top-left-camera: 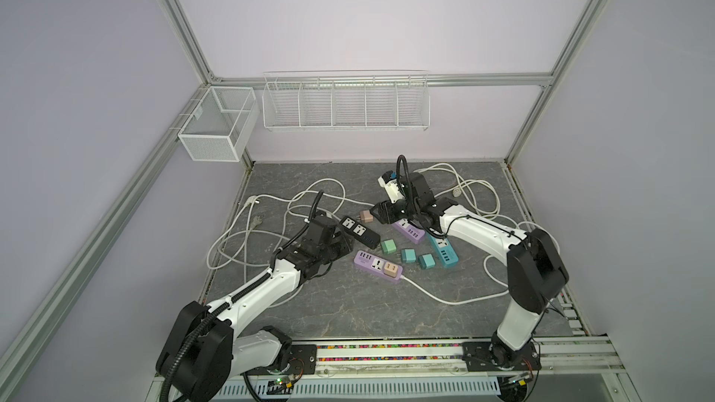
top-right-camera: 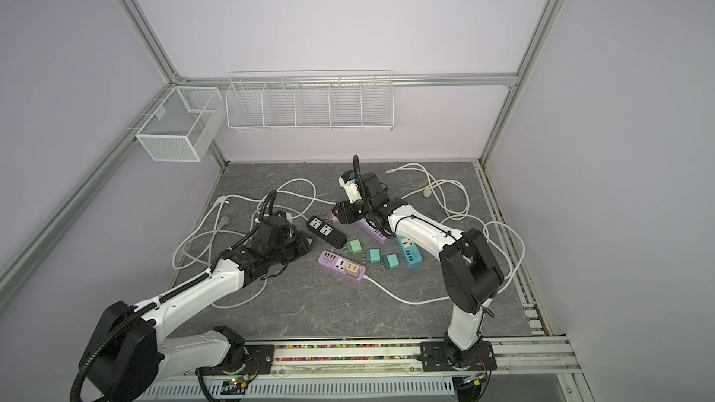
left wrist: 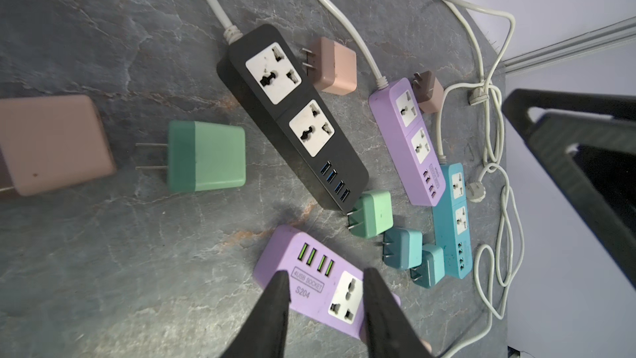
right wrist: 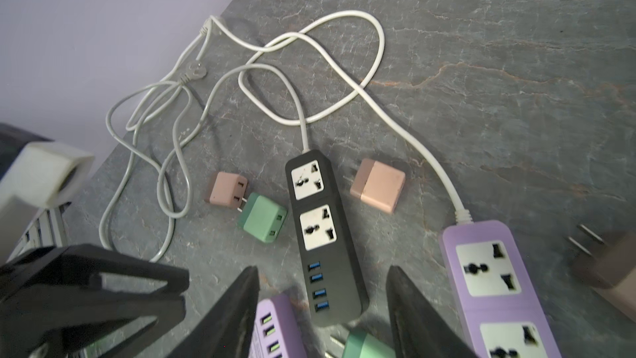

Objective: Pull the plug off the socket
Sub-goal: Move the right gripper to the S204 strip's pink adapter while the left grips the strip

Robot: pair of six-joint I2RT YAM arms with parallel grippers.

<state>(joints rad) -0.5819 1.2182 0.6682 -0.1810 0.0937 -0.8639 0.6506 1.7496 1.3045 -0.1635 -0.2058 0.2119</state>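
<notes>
Pulling the pink plug (top-left-camera: 391, 270) could lift its purple power strip (top-left-camera: 367, 261) too; left gripper (left wrist: 325, 272) jaws narrowly parted, right gripper (right wrist: 323, 270) jaws wide, both empty.

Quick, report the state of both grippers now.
Left gripper: jaws open, holding nothing, over the purple power strip with green USB ports.
Right gripper: jaws open, holding nothing.
</notes>
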